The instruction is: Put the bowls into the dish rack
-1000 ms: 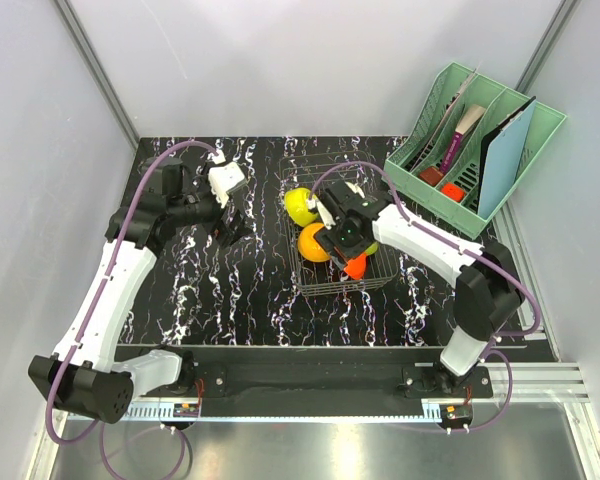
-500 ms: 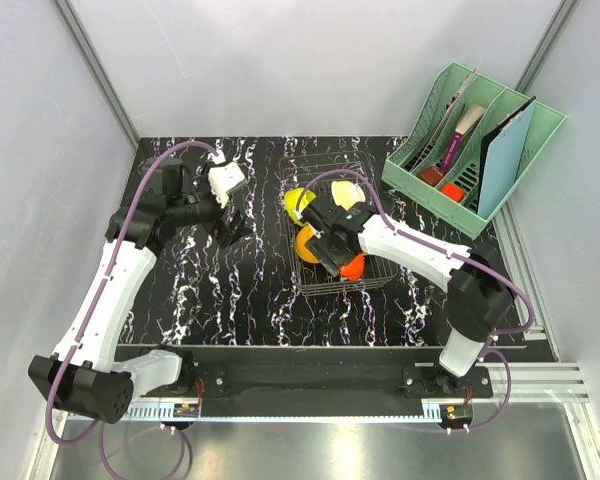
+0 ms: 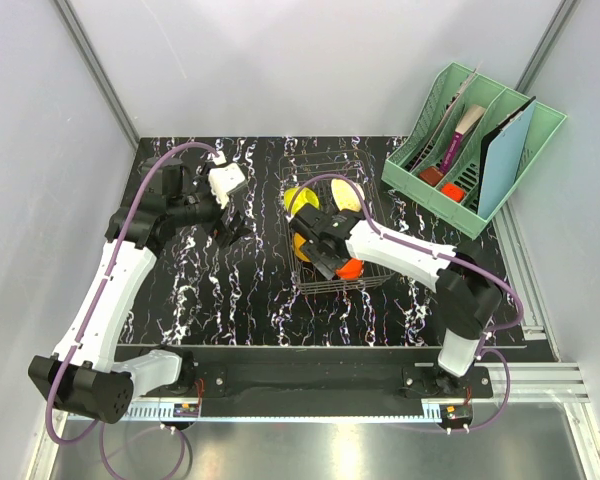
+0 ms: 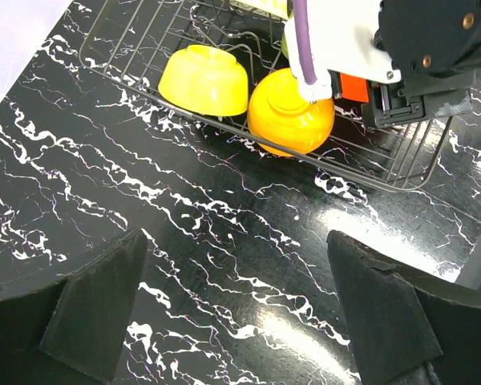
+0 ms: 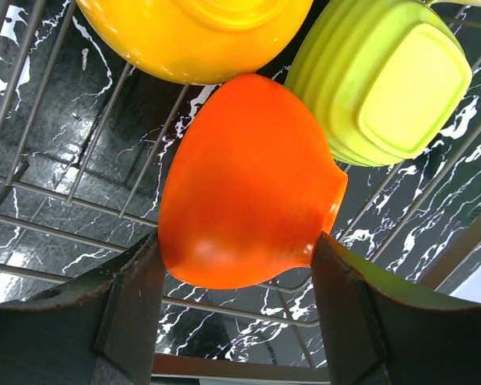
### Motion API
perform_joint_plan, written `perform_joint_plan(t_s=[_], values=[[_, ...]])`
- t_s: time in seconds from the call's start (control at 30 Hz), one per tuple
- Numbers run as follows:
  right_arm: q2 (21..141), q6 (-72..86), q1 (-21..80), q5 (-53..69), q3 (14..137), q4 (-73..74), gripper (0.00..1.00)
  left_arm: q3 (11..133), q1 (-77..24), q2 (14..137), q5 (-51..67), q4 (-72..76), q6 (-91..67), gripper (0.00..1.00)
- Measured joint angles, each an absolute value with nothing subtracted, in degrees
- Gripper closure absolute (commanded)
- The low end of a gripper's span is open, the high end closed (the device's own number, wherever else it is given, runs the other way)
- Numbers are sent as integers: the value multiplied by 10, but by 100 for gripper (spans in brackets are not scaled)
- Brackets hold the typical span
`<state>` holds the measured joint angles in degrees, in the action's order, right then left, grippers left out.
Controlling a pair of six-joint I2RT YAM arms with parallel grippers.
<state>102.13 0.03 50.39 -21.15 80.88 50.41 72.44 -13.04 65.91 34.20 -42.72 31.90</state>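
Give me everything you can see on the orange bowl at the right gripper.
The orange bowl is glossy, smooth, plain, likely plastic, rounded with a small foot. It is tipped on its side inside the dish rack, foot toward the green bowl, beside the yellow-orange bowl. The right gripper clamps it, a finger on each flank.

The orange bowl [image 5: 248,184] lies tipped on its side between the two fingers of the right claw [image 5: 234,245], both fingers touching it (glossy, smooth). It rests on the thin dark wire floor of the dish rack [image 3: 375,265]. Just beyond the claw an amber bowl [image 5: 200,32] shows its foot. To the claw's right a lime bowl [image 5: 385,80] shows a square foot. Farther on, just beside the amber one, lies a yellow bowl [image 4: 204,80].
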Motion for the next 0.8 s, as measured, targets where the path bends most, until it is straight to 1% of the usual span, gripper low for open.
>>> perform_joint_plan(t_s=[0.03, 0.13, 0.17, 0.2, 0.23, 0.3, 0.47, 0.8], values=[[1023, 0, 506, -216, 809, 504, 69, 724, -130, 659, 342, -428, 319, 1], [1025, -1, 510, -221, 810, 504, 39, 724, -130, 659, 342, -429, 321, 1], [1025, -2, 511, -222, 810, 504, 31, 724, -130, 659, 342, -429, 322, 1], [1025, -4, 511, -223, 810, 504, 17, 724, -130, 659, 342, -429, 322, 1], [1025, -6, 512, -223, 810, 504, 10, 724, -130, 659, 342, -429, 323, 1], [1026, -11, 513, -215, 810, 496, 0, 724, -130, 659, 342, -429, 325, 1], [1031, -22, 515, -185, 814, 464, 0, 724, -130, 659, 342, -430, 326, 1], [1031, -39, 517, -162, 827, 467, 0, 724, -130, 659, 341, -430, 326, 1]])
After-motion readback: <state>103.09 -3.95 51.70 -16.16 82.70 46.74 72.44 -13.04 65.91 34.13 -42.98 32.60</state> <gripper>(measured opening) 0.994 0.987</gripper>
